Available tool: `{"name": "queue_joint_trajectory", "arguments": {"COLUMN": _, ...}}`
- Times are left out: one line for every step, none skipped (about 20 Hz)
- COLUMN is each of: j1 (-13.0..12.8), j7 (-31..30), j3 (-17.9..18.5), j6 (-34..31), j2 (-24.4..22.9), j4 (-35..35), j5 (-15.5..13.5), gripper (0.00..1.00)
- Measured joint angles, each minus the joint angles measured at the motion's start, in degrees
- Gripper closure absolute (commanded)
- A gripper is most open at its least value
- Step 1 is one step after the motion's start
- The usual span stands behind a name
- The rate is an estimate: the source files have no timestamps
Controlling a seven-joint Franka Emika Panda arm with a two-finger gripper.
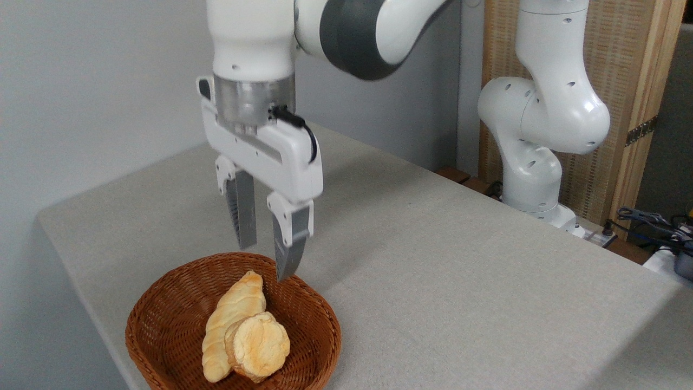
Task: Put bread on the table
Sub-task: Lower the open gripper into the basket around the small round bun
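Tool (266, 260): two grey fingers set apart, nothing between them, pointing straight down. It hangs over the far rim of the basket, with the nearer fingertip (285, 268) just above the wicker edge.

Bread (259, 346): small round golden bun, resting inside the basket toward its near side, tilted up against the long loaf. It lies below the tool and toward the camera; judged from this view, the coming move is forward and down. Being round, it has no marked long axis, so finger direction matters little.

Long loaf (231, 317): pale, braided, lying lengthwise from the far middle of the basket to its near left, touching the bun on the bun's left and rear. It is the main thing in the way; one finger may land on it.

Basket (319, 319): brown wicker, at the near left corner of the worktop; its raised wall limits a sideways approach.

Worktop (460, 281): grey-beige cloth, with bare surface to the right of the basket for setting the bun down.
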Motion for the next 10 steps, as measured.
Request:
{"name": "queue_joint_trajectory", "arguments": {"j1": 0.1, "j7": 0.0, "j3": 0.6, "j6": 1.2, "j2": 0.9, "j4": 0.0, "j5": 0.2, "gripper": 0.0}}
{"name": "queue_joint_trajectory", "arguments": {"j1": 0.3, "j7": 0.0, "j3": 1.1, "j6": 2.6, "j2": 1.7, "j4": 0.0, "j5": 0.3, "gripper": 0.0}}
{"name": "queue_joint_trajectory", "arguments": {"j1": 0.3, "j7": 0.0, "j3": 1.2, "j6": 3.8, "j2": 2.5, "j4": 0.0, "j5": 0.3, "gripper": 0.0}}
{"name": "queue_joint_trajectory", "arguments": {"j1": 0.3, "j7": 0.0, "j3": 1.3, "j6": 4.9, "j2": 3.3, "j4": 0.0, "j5": 0.3, "gripper": 0.0}}
{"name": "queue_joint_trajectory", "arguments": {"j1": 0.3, "j7": 0.0, "j3": 1.3, "j6": 5.7, "j2": 4.1, "j4": 0.0, "j5": 0.3, "gripper": 0.0}}
{"name": "queue_joint_trajectory", "arguments": {"j1": 0.3, "j7": 0.0, "j3": 1.3, "j6": 6.2, "j2": 4.8, "j4": 0.0, "j5": 0.5, "gripper": 0.0}}
{"name": "queue_joint_trajectory", "arguments": {"j1": 0.3, "j7": 0.0, "j3": 1.3, "j6": 6.9, "j2": 5.5, "j4": 0.0, "j5": 0.7, "gripper": 0.0}}
{"name": "queue_joint_trajectory", "arguments": {"j1": 0.3, "j7": 0.0, "j3": 1.3, "j6": 7.5, "j2": 6.1, "j4": 0.0, "j5": 0.9, "gripper": 0.0}}
{"name": "queue_joint_trajectory", "arguments": {"j1": 0.3, "j7": 0.0, "j3": 1.3, "j6": 7.8, "j2": 6.5, "j4": 0.0, "j5": 1.0, "gripper": 0.0}}
{"name": "queue_joint_trajectory", "arguments": {"j1": 0.3, "j7": 0.0, "j3": 1.3, "j6": 8.2, "j2": 7.0, "j4": 0.0, "j5": 1.1, "gripper": 0.0}}
